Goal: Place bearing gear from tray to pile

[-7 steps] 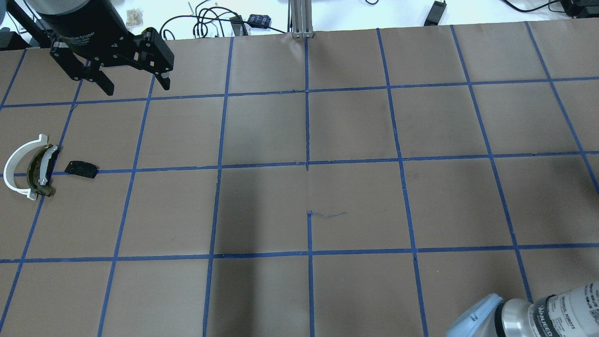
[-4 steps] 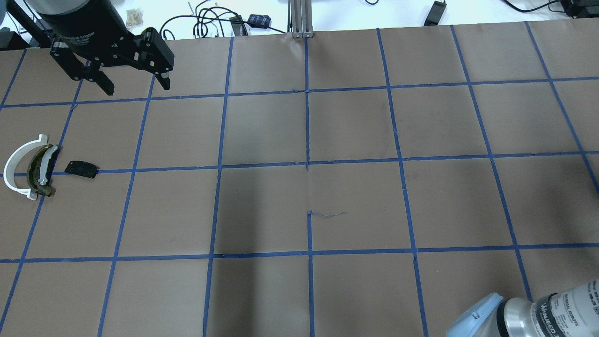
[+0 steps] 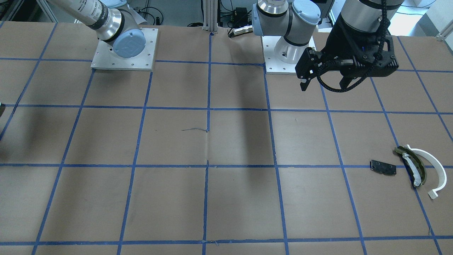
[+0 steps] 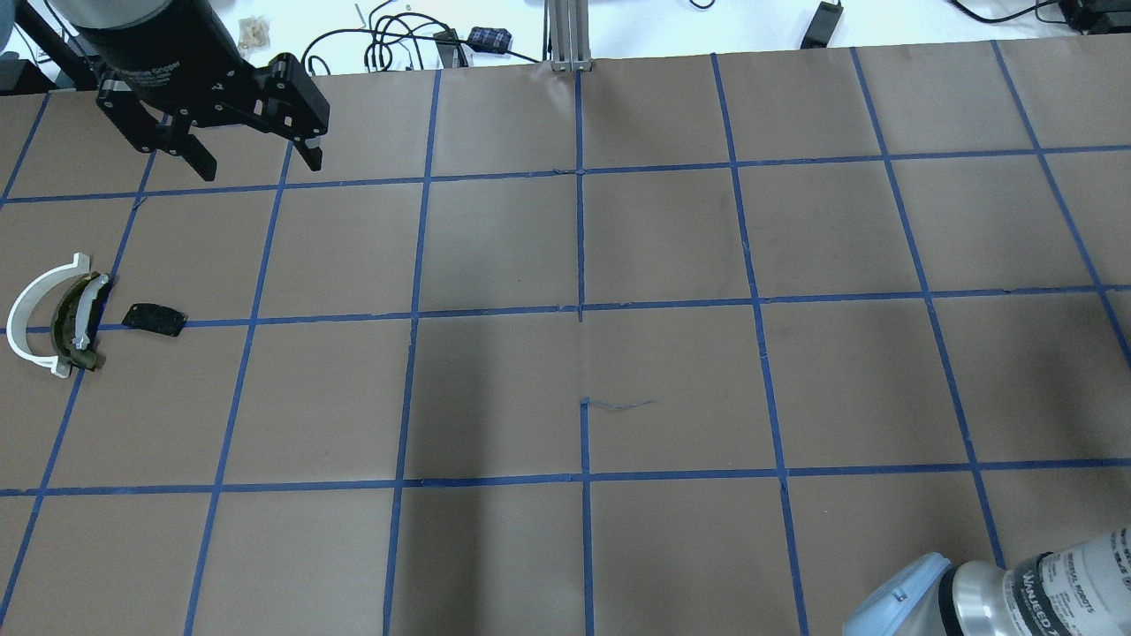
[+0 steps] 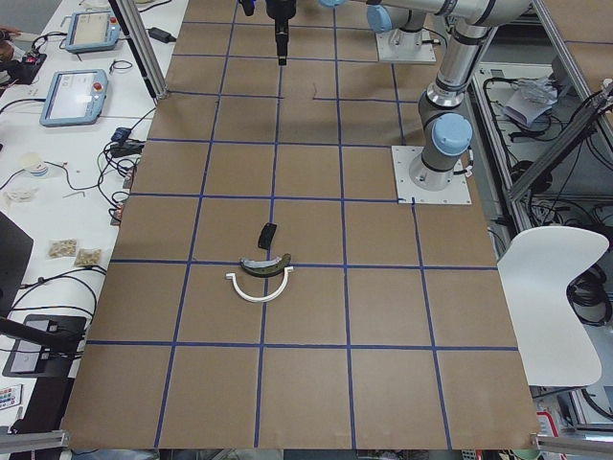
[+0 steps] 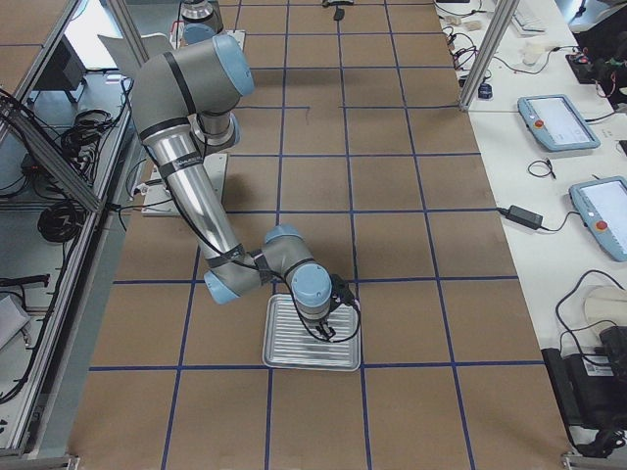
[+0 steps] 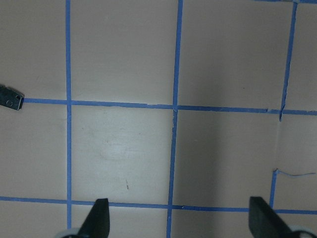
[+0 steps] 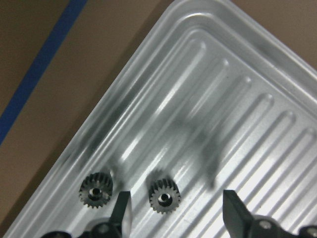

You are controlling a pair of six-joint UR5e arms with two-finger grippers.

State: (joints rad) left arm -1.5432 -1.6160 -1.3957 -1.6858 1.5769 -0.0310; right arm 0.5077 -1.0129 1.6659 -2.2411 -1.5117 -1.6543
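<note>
At the table's right end, tray (image 6: 294,351): a ribbed silver metal tray lies flat on the brown paper, at about 6 o'clock in the right side view. The near arm is bent low over it.
Bearing gear (image 8: 165,196): a small dark toothed gear with a shiny bore lies flat on the tray's ribbed floor, at about 6 o'clock in the right wrist view. It sits between the two fingers, nearer the one at 7 o'clock, and touches neither.
Second gear (image 8: 95,190): a gear of the same kind lies flat on the tray just beside the first, at its 9 o'clock, outside the fingers and near the tray's rim.
Right gripper (image 8: 177,210): the jaws are spread much wider than the gear and grip nothing. How high the fingertips stand above the tray floor cannot be told.
Left gripper (image 4: 259,166): it hangs in the air at about 10 o'clock of the overhead view, jaws wide apart and empty. Its wrist view shows only bare paper and blue tape lines between the fingers (image 7: 96,220).
Pile (image 4: 84,318): three loose parts lie at 9 o'clock of the overhead view, at the table's left end, well apart from the tray.
White arc (image 4: 25,309): the outermost part, its open side facing 3 o'clock.
Olive-and-white curved piece (image 4: 64,329): it is nested inside the arc's curve. Whether the two touch cannot be told.
Black plate (image 4: 155,318): flat and rectangular, it lies at 3 o'clock of the curved piece across a small gap, on a blue tape line.
</note>
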